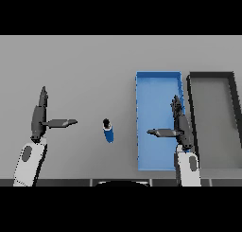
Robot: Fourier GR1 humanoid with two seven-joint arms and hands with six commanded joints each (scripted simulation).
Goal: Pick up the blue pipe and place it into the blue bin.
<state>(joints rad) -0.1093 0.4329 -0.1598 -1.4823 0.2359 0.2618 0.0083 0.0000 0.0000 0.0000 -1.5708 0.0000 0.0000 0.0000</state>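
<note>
Grey table (94, 60) held everything: at the far left the left hand (38, 117) hovered with fingers straight and thumb stuck out sideways, holding nothing. Right of it lay the blue pipe (109, 131) — dark cap at its far end — apart from both hands. Further right, the right hand (179, 127) hung open above the blue bin (151, 84), and a dark grey bin (210, 76) sat just beside it.

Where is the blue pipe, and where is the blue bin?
blue pipe (109, 132): head view, on the middle of its blue body.
blue bin (152, 103): head view, on the bare blue floor near its far end.
</note>
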